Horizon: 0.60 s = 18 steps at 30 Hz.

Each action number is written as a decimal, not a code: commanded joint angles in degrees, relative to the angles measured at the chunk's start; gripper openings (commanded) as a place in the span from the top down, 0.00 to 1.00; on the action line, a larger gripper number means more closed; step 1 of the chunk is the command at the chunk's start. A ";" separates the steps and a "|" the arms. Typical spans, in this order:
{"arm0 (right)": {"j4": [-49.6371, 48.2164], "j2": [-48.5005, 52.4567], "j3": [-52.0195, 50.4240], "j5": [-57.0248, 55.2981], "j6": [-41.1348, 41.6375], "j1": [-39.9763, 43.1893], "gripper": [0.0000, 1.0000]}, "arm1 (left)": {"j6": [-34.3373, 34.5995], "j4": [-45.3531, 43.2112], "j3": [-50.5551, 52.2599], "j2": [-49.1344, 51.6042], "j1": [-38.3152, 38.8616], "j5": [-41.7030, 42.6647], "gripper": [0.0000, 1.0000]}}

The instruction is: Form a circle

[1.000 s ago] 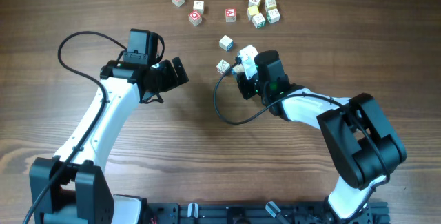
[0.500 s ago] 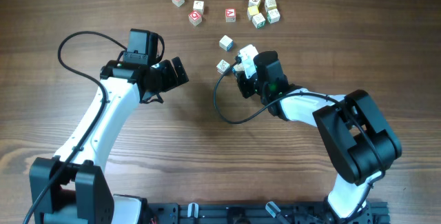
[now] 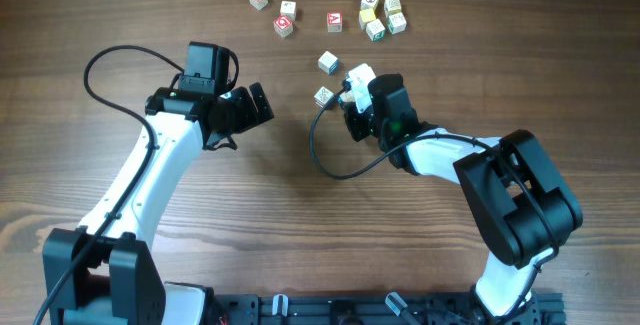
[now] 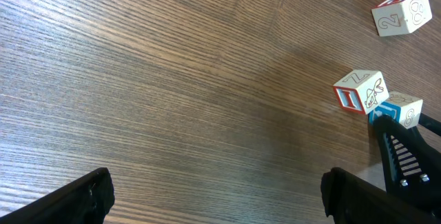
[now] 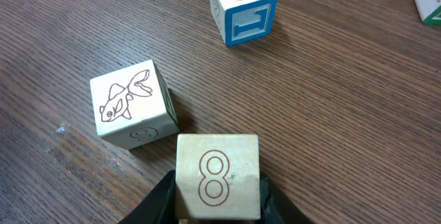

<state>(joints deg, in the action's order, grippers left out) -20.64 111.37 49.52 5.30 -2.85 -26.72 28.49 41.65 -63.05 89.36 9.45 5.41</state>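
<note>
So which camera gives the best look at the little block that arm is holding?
The right wrist view: the held block fills the foreground, clamped in the right gripper, its 8 readable. Overhead it is just a pale speck at the gripper tip. The left wrist view shows it only small and partly hidden.

Between the jaws of your right gripper (image 5: 218,203) sits the number-eight cube (image 5: 218,172). Just ahead of those jaws and to their left, the fish cube (image 5: 131,103) lies on the table (image 5: 358,114), close beside the number-eight cube's corner. Farther ahead and slightly right, the letter cube (image 5: 242,7) stands apart from both. Well beyond the jaws lies a cluster of cubes (image 3: 382,13), with a loose row of four cubes (image 3: 286,15) on the side toward your left gripper (image 4: 217,196). Its jaws straddle bare table, and the nearest cubes lie off to their right.
</note>
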 commanded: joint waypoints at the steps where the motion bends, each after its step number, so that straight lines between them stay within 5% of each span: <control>1: -0.37 1.16 0.74 0.66 0.44 -0.44 0.67 | -1.09 0.02 0.11 -0.07 -0.35 -0.55 0.00; 14: -0.87 1.14 0.74 1.11 0.48 -0.44 0.54 | -1.09 0.02 0.11 -0.07 -0.35 -0.55 0.00; 18: -0.50 0.24 0.74 1.09 0.46 -0.44 0.16 | -1.09 0.02 0.11 -0.07 -0.35 -0.55 0.00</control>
<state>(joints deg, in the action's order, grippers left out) -21.30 111.46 49.52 5.72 -2.74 -26.72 28.49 41.65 -63.02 89.36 9.45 5.41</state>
